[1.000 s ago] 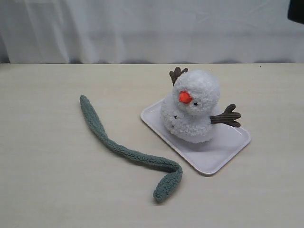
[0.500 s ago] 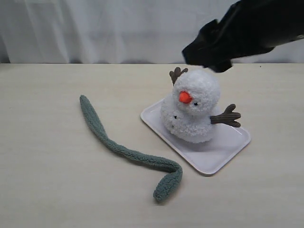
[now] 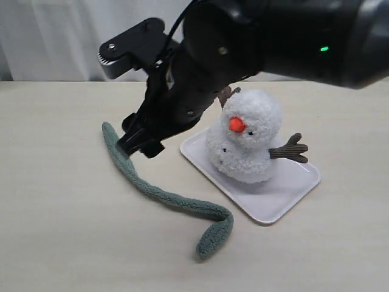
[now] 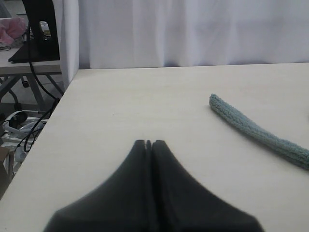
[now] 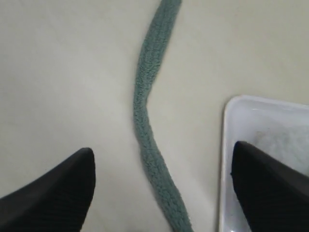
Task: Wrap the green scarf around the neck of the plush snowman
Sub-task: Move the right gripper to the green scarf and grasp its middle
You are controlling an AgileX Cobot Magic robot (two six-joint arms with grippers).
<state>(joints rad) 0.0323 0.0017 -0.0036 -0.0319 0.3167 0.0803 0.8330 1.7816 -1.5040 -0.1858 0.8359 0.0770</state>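
The plush snowman [image 3: 250, 137] sits on a white tray [image 3: 285, 198], with its orange nose toward the camera and brown twig arms sticking out. Nothing lies round its neck [image 3: 242, 145]. The green scarf [image 3: 159, 196] lies flat on the table to the tray's left, curling at its near end. My right gripper [image 3: 141, 146] reaches across and hangs just above the scarf's far half. In the right wrist view it [image 5: 161, 152] is open, its fingers straddling the scarf [image 5: 145, 96]. My left gripper [image 4: 148, 143] is shut and empty, with a scarf end [image 4: 251, 128] off to one side.
The tray's rim [image 5: 225, 125] lies close to one right fingertip [image 5: 241, 154]. A white curtain [image 3: 55, 42] backs the table. In the left wrist view, the table edge [image 4: 58, 111] drops to a stand and cables [image 4: 29, 121].
The right arm has swung in from the upper right, past the snowman's head, down to the scarf's far half. Scarf and snowman have not moved.
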